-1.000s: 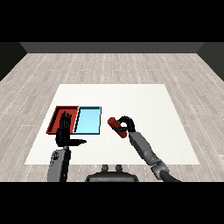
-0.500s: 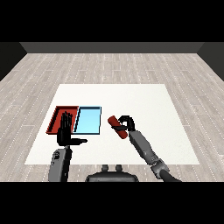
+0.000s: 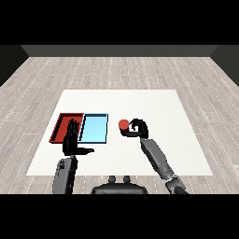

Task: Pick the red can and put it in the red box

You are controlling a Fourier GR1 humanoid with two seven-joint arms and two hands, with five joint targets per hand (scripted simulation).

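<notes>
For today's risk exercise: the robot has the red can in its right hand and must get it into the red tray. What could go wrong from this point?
1. The light blue tray lies between the red can and the red tray; releasing early could land the can in the wrong tray.
2. The left hand hangs open over the red tray's near edge, so the incoming right hand might bump it.
3. The can sticks out sideways from the hand and could slip during the carry.
</notes>
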